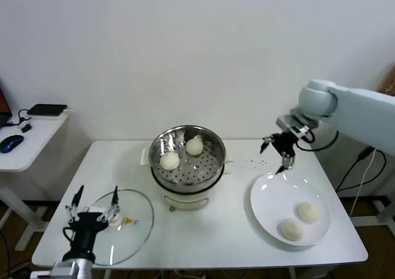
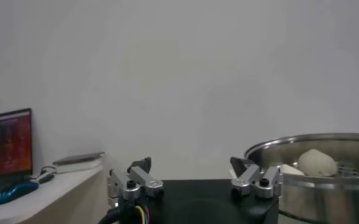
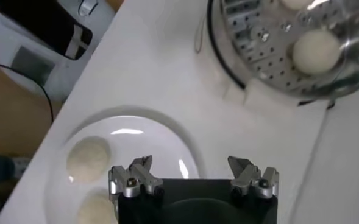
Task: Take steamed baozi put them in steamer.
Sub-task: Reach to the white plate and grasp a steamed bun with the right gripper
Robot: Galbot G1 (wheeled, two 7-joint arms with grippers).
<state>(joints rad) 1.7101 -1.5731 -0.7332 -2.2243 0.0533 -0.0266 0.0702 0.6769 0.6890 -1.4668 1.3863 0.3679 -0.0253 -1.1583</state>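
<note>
1. Right gripper (image 1: 279, 148): jaws spread wide, holding nothing, hovering over the far rim of the plate (image 1: 265, 206).
2. Two baozi (image 1: 307, 212) on the plate's near side; two more (image 1: 170, 160) already in the steamer (image 1: 187, 171), left of the plate.
3. Mid-task, likely between buns: next, descend on a plate bun and close gently.
4. Left gripper (image 1: 94, 208): open, empty, idle over the glass lid (image 1: 133, 229), far left of the plate.

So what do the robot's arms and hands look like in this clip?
The right arm has a smooth, pale grey-white rounded shell with black cables looping beneath it. Its right hand is a small black two-finger unit with silver metal finger links. The left hand matches: black body, thin silvery fingers with screws, and coloured wires visible at its base in the wrist view.
</note>
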